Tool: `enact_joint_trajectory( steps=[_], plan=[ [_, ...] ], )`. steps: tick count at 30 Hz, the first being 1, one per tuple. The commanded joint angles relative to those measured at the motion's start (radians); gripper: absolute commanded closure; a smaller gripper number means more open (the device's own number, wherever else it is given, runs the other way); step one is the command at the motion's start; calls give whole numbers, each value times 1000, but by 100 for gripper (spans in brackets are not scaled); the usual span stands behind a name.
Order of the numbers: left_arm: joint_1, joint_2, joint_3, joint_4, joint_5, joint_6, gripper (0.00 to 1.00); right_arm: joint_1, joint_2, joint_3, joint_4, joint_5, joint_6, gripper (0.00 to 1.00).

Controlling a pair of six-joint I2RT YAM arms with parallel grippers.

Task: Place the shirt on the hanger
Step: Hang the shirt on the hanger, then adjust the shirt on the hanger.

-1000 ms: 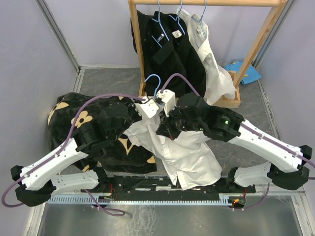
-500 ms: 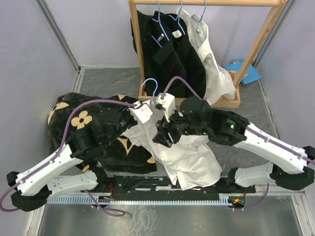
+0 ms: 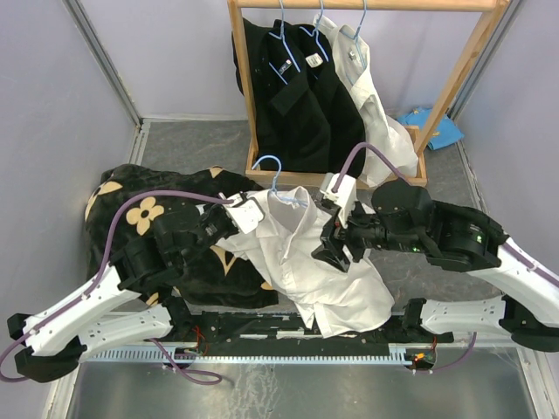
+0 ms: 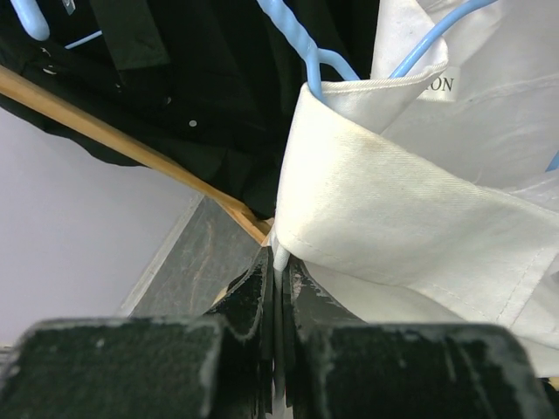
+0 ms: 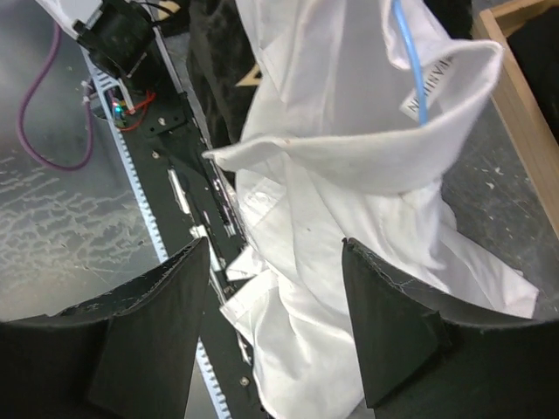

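The left gripper [image 4: 278,272] is pressed together, a sliver of white cloth nipped between its fingers just under the collar edge of the shirt [image 4: 393,201]. The right gripper [image 5: 273,246] stands spread above the shirt's front, holding nothing, with the rumpled white fabric below and between its two dark fingers [image 5: 166,305]. From above, the left gripper [image 3: 255,208] sits at the collar's left side and the right gripper [image 3: 333,251] just beside the collar's right side. The shirt [image 3: 306,262] lies around the middle of the table [image 3: 192,144], collar toward the far edge, its lower part spilling over the near edge onto the black rail between the arm bases. The hanger [image 3: 272,170] has its hook sticking up out of the collar; the left wrist view shows its blue wire [image 4: 301,44] going down inside the neck, and the right wrist view shows a strand [image 5: 409,61] inside the collar too. A small neck label [image 5: 428,87] carries dark capital letters; I can only make out that they end in "ON" [image 4: 439,85]. Left of the shirt, partly under it, is a black cloth [image 3: 157,218] with tan flowers. At the far edge stands a wooden rack [image 3: 454,78] with black shirts [image 3: 301,96] and a white garment [image 3: 376,105] on blue hangers; one black shirt's tag is too small to read.
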Motion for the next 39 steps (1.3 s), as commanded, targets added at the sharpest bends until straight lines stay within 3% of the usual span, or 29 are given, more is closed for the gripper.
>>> enact_joint_trajectory(
  steps=[1,15,30,39],
  plan=[
    [1,-35,-20,96,64,-16,97,3,-47,43,-60,91,-54,30],
    [1,-97,-62,48,235,-17,97,3,-212,-77,-52,235,-72,27],
    [1,-101,-48,41,402,-5,97,3,-280,-215,-43,110,-159,23],
    [1,-92,-10,16,479,-3,97,3,-278,-203,-64,23,-213,24]
  ],
)
